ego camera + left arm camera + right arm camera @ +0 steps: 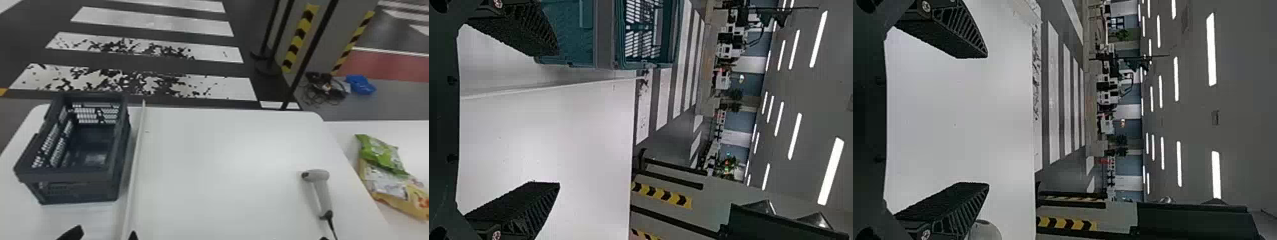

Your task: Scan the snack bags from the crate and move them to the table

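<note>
- From where I stand, the left gripper (104,233) is well above the near edge of the white table (223,178), one finger on each side of the raised pale strip (136,153).
- That left gripper (557,118) points forward, more along the tabletop than down at it, with its two fingers spread wide and only air between them.
- The right gripper (324,238) is above the near edge too, well apart from the left one, toward the scanner's side.
- Its aim is forward as well; the right gripper (987,120) has its fingers wide apart, pinching nothing, and the rounded scanner head shows beside one of them.
- The snack bags lie on the side table (341,131) to the robot's right: the green bag (381,153) overlaps the yellow-and-white packaging (415,199).
- The dark crate (68,176) stands upright on the left part of the white table, beyond the left gripper.
- The grey scanner (322,191) lies toward the table's right side, its cable (332,226) running to the near edge.
</note>
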Robot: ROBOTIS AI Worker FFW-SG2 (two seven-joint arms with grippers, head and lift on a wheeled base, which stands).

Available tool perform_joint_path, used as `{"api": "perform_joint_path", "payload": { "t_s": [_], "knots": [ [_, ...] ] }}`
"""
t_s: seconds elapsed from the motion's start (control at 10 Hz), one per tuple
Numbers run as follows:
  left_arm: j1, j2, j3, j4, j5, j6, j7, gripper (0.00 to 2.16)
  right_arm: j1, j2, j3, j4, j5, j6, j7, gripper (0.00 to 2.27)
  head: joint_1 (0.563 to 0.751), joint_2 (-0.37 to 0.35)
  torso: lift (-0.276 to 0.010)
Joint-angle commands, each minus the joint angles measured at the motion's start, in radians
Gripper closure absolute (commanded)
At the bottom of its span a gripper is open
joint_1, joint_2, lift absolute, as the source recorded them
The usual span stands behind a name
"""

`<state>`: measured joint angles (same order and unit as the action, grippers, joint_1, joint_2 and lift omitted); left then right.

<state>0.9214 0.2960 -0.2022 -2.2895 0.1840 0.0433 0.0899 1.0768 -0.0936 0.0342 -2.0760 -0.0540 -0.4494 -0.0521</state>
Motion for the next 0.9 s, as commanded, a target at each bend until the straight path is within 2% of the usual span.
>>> {"api": "perform_joint_path", "payload": {
  "t_s": [0.0, 0.8],
  "knots": [
    [-0.003, 0.0, -0.002, 0.001, 0.0, -0.007, -0.004, 0.06, 0.003, 0.0, -0.011, -0.007, -0.001, -0.002, 0.0, 0.08, 0.695, -0.192, -0.095],
    [-0.013, 0.002, 0.001, 0.002, 0.006, -0.007, -0.006, 0.07, 0.006, -0.002, -0.037, -0.012, -0.03, -0.024, 0.003, 0.08, 0.695, -0.237, -0.095]
  ]
}}
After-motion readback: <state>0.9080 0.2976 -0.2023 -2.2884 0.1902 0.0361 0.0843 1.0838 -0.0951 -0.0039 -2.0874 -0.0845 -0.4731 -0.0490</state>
